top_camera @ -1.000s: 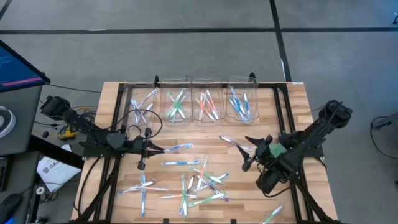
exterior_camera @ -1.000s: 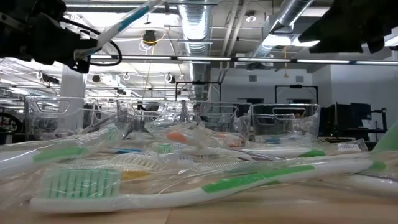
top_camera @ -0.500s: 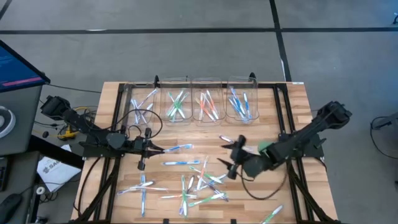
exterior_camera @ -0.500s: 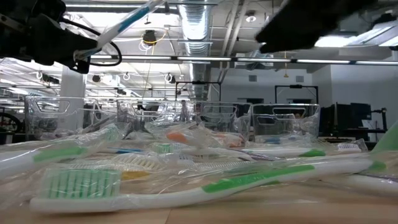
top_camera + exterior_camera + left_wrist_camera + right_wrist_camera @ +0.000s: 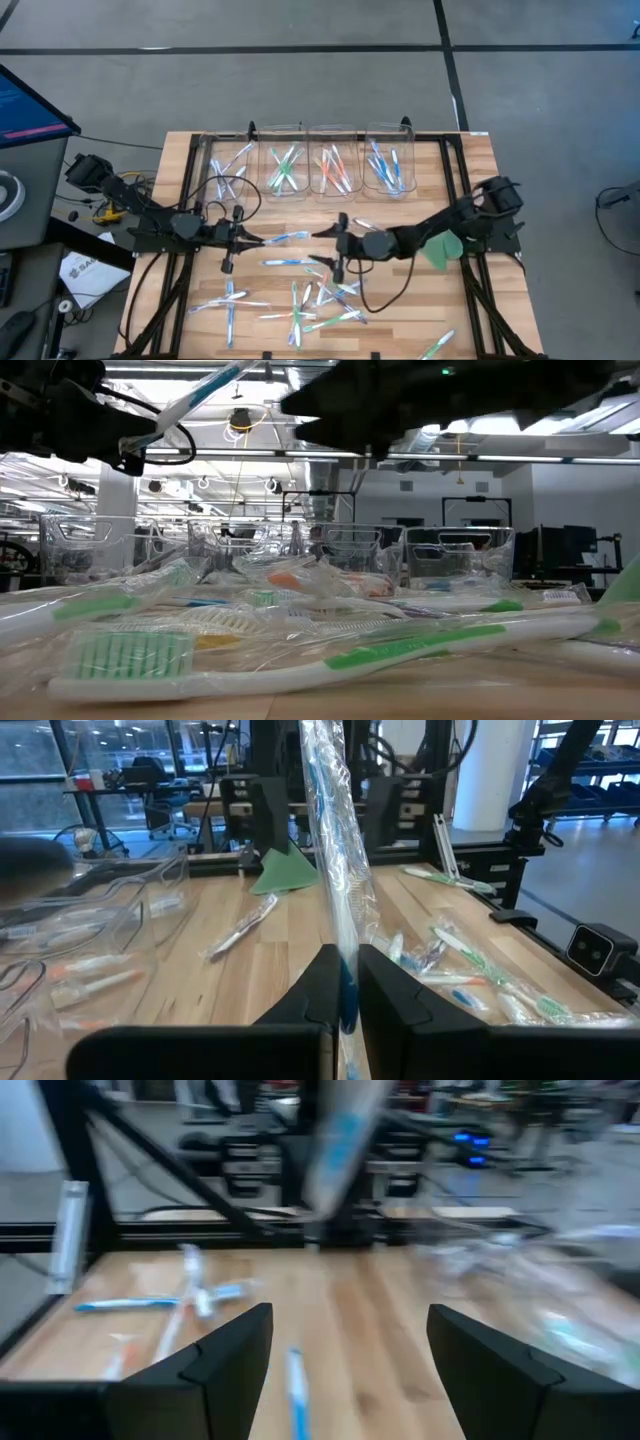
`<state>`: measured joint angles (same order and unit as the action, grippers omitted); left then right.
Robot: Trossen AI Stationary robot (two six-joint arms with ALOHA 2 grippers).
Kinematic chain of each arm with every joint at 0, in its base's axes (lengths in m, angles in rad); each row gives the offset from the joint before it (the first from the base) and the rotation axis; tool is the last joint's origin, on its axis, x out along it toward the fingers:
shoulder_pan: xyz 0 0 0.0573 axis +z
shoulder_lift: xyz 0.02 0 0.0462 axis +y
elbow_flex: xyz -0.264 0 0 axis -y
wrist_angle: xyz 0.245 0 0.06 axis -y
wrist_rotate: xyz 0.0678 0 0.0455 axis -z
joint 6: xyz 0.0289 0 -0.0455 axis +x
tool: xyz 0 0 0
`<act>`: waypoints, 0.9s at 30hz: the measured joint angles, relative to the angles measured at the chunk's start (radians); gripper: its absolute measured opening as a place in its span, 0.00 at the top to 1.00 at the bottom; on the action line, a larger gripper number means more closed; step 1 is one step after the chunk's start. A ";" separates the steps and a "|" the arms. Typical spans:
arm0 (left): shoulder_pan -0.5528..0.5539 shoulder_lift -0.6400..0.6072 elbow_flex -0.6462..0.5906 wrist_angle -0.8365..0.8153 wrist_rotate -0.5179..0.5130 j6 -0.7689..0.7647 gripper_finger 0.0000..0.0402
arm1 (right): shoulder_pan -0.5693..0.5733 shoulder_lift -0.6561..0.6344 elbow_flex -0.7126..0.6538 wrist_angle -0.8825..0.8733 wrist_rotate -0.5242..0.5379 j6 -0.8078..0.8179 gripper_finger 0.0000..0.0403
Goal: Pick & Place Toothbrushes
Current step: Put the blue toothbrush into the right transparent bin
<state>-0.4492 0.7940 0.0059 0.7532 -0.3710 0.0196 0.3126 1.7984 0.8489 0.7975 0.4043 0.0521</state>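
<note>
My left gripper [image 5: 256,240] is shut on a blue-and-white toothbrush [image 5: 288,237] in a clear wrapper, held above the table's left-middle; in the low view the toothbrush [image 5: 205,392] slants upward. My right gripper [image 5: 322,248] is stretched out from the right and stands open just beyond the brush's free end, with nothing between its fingers [image 5: 232,1352]. Several loose toothbrushes [image 5: 320,295] lie flat on the wood near the front. Other toothbrushes lie in the clear bins [image 5: 310,132] at the far edge. My left gripper pinches the wrapped toothbrush near one end [image 5: 346,982] between its two fingers [image 5: 318,988]. The fingers point level toward the table's right and lie along the brush. The rest of the brush sticks out ahead of the fingertips, tilted up and lifted clear of the table.
A flat green leaf-shaped piece [image 5: 440,250] lies on the table under the right arm. Black frame rails [image 5: 455,190] run along both sides of the wooden table. A monitor and cables sit off the table's left edge [image 5: 30,110].
My right gripper has swept from the table's right side toward its left, turning as it went, and now stands close to the free end of the held toothbrush, still open. The left gripper and its brush have kept still.
</note>
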 joint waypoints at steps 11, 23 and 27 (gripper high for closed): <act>0.000 0.000 0.000 0.039 -0.003 0.006 0.97 | -0.013 0.056 0.176 -0.019 -0.045 -0.079 0.35; 0.028 0.000 0.000 0.139 0.007 0.091 0.97 | -0.047 0.056 0.296 -0.034 -0.041 -0.117 0.35; 0.053 0.009 0.000 0.148 0.049 0.097 0.97 | -0.055 0.056 0.323 -0.041 -0.047 -0.164 0.35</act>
<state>-0.3966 0.8028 0.0059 0.9012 -0.3223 0.1166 0.2574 1.8542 1.1721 0.7561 0.3572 -0.1118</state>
